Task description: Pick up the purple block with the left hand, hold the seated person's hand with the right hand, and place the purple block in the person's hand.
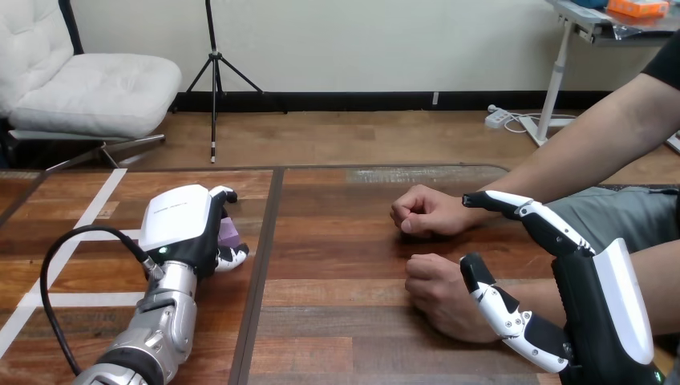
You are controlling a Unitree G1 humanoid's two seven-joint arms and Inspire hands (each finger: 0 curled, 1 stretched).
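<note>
At left, the left hand clamps a small purple block, far from the person's nearer hand beside the splayed right hand.

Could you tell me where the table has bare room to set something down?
Bare wood runs down the table's middle, between the left hand curled on the purple block and the person's farther hand and nearer hand. The right side is crowded: those hands and the right hand sit close together.

We see a wooden surface of dark planks, split by a dark seam running front to back; white tape lines cross its left part.
</note>
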